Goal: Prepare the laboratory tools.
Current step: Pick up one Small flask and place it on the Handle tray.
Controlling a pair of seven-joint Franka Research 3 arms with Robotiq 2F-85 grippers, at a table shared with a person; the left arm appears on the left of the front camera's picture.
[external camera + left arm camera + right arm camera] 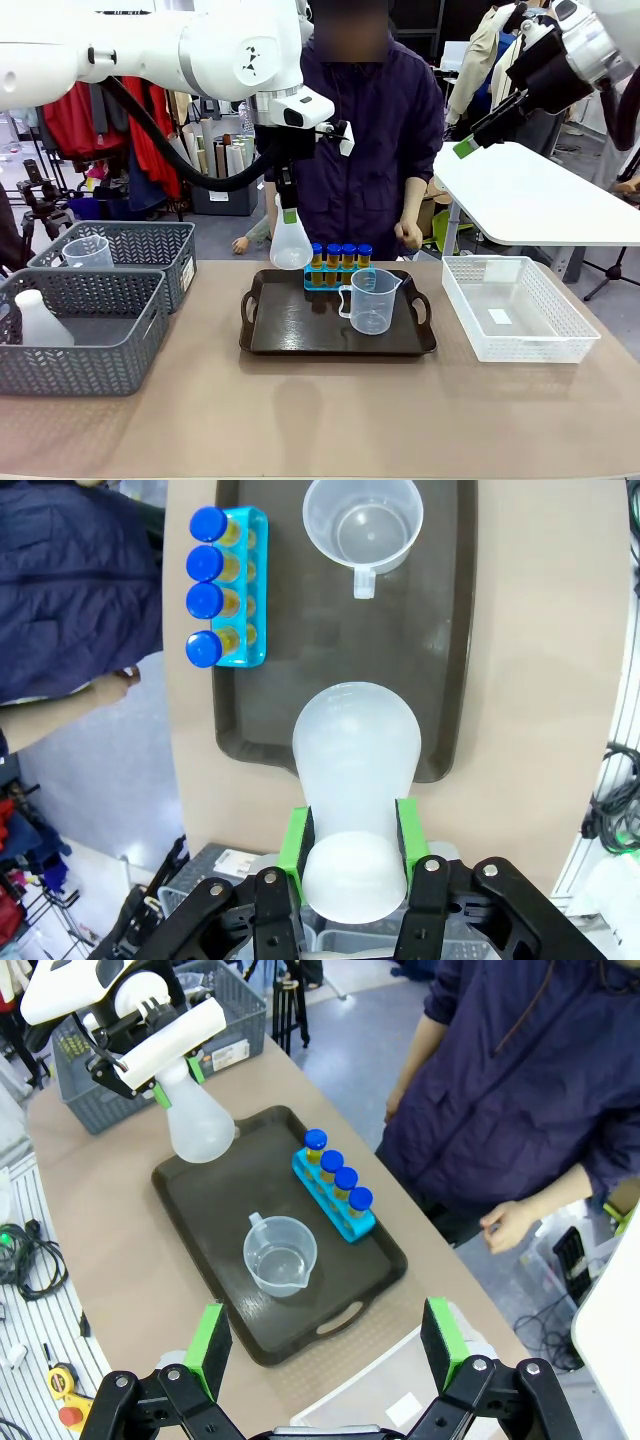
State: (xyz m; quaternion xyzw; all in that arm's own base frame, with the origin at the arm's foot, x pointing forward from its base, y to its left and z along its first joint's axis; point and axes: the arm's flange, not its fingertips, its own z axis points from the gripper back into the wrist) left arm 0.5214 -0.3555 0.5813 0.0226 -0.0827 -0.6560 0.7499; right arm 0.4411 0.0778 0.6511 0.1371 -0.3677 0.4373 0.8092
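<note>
Partly hidden flask neck in left hand.

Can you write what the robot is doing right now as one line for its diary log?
left gripper: shut on flask, above tray | right gripper: open, raised | on tray: beaker, tube rack

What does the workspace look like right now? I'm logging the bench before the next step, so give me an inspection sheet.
Surface: tan table with a dark tray at its middle.
Job's things: measuring beaker and blue rack with four capped amber tubes stand on the tray; conical flask is held above the tray's left end.
Clutter: two grey baskets at left, holding another beaker and a white bottle; white mesh basket at right.
Grippers: left gripper has its fingers closed on the flask's neck; right gripper is open, raised high.
Cables: black hose along the left arm; loose cables on the floor in the right wrist view.
Surroundings: a person stands at the far side.
</note>
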